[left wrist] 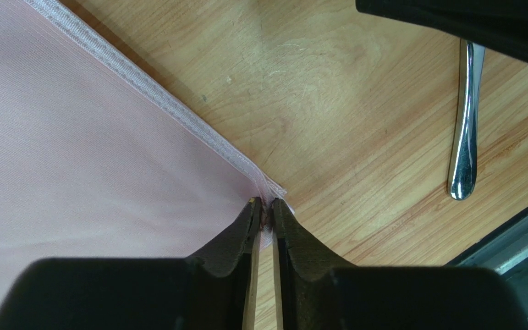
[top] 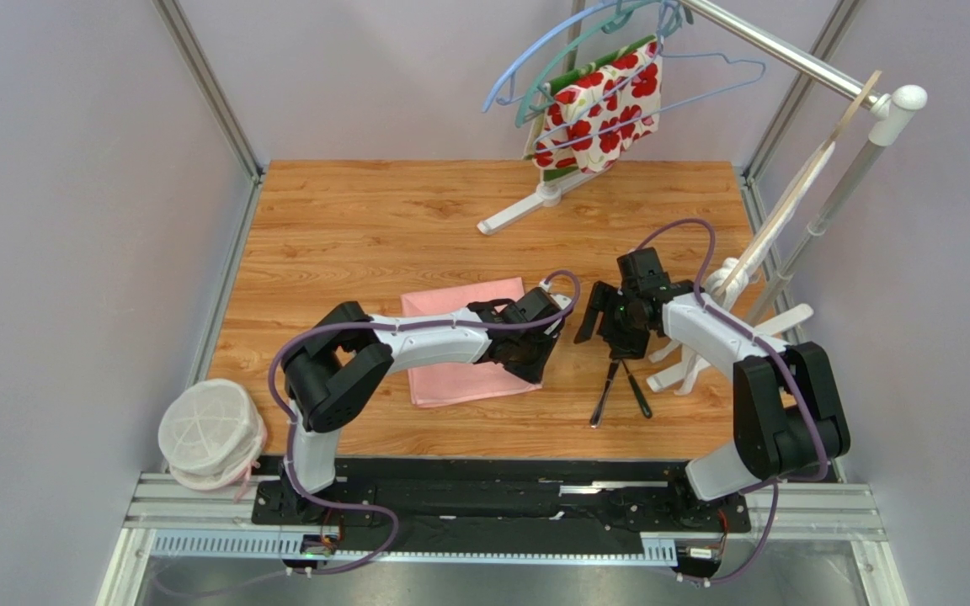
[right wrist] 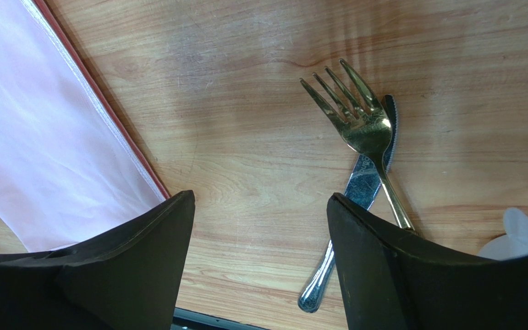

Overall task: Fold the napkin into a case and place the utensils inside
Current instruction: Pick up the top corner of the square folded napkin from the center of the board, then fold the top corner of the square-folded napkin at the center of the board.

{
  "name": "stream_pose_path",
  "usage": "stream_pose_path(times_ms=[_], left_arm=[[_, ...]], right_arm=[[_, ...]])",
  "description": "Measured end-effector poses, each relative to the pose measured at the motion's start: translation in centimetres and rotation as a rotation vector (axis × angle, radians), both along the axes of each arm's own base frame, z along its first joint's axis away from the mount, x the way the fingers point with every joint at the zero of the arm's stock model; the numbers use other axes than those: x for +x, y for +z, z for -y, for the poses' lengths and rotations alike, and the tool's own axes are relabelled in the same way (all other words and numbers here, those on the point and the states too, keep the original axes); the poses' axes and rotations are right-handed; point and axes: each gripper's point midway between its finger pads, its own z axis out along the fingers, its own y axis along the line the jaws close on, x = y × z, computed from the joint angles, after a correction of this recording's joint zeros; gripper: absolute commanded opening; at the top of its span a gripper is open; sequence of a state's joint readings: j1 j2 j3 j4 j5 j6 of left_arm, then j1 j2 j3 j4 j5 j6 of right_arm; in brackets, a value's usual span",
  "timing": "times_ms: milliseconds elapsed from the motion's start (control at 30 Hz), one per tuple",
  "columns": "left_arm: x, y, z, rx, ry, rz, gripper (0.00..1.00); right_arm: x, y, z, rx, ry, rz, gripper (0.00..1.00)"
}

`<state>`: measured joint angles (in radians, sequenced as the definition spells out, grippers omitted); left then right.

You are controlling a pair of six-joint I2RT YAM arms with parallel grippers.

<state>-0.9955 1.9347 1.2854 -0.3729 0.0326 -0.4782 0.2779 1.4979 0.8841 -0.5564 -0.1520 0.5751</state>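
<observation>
Plain pink napkin (top: 452, 379), flat on the worktop (top: 364, 227) near centre, at 9 o'clock of the utensils (top: 617, 385). Thin, soft, faintly shiny. Judged light, limp and a little slippery, so prone to drape, slide and lose a crease unless laid down and pressed. Best taken at a stitched hem or corner, for the firmer bite of doubled cloth.

Just so on its 3 o'clock side: left end effector (left wrist: 265, 206) pressed together on a hemmed corner, pinching the cloth. Right end effector (right wrist: 260, 199) spread wide, holding nothing, hovering between napkin edge and cutlery.

Fork (right wrist: 360, 124) lying across a knife (right wrist: 360, 185), both bare on the wood at 3 o'clock of the napkin, apart from it. Stiff, slim, low-lying; handles the likeliest place to grip. No case formed yet.
</observation>
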Motion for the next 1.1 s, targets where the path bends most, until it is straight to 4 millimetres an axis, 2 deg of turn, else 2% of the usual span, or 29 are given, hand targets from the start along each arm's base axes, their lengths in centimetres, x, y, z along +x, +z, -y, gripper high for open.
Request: stream_pose_path(times_ms=[100, 233, 367, 500, 633, 800, 900, 1033, 1100], left_arm=[[0.0, 0.0, -0.1, 0.003, 0.003, -0.001, 0.15], [0.1, 0.2, -0.3, 0.009, 0.012, 0.005, 0.02], [0.0, 1.7, -0.7, -0.01, 0.018, 0.018, 0.0], [0.5, 3.8, -2.4, -0.041, 0.05, 0.037, 0.0], [2.4, 4.9, -6.2, -0.05, 0.133, 0.046, 0.0], [7.0, 4.6, -12.5, -0.011, 0.275, 0.033, 0.0], [9.3, 4.1, -15.9, 0.031, 0.333, 0.018, 0.0], [11.2, 3.6, -18.0, 0.058, 0.357, 0.001, 0.0], [11.7, 3.4, -18.6, 0.061, 0.367, -0.009, 0.0]], right_arm=[[-0.1, -0.1, -0.1, 0.004, 0.003, -0.004, 0.74], [-0.1, -0.1, -0.1, 0.005, 0.003, -0.005, 0.74], [-0.2, -0.1, -0.1, 0.005, 0.004, -0.005, 0.75], [-0.3, 0.0, -0.3, 0.012, 0.03, -0.003, 0.77], [-0.6, 0.4, -1.3, 0.065, 0.094, 0.0, 0.78], [0.4, 2.1, -4.5, 0.188, 0.203, 0.077, 0.82], [2.6, 3.8, -7.9, 0.246, 0.289, 0.13, 0.82], [6.8, 5.7, -12.3, 0.327, 0.364, 0.211, 0.83], [8.3, 6.2, -14.1, 0.357, 0.391, 0.234, 0.84]])
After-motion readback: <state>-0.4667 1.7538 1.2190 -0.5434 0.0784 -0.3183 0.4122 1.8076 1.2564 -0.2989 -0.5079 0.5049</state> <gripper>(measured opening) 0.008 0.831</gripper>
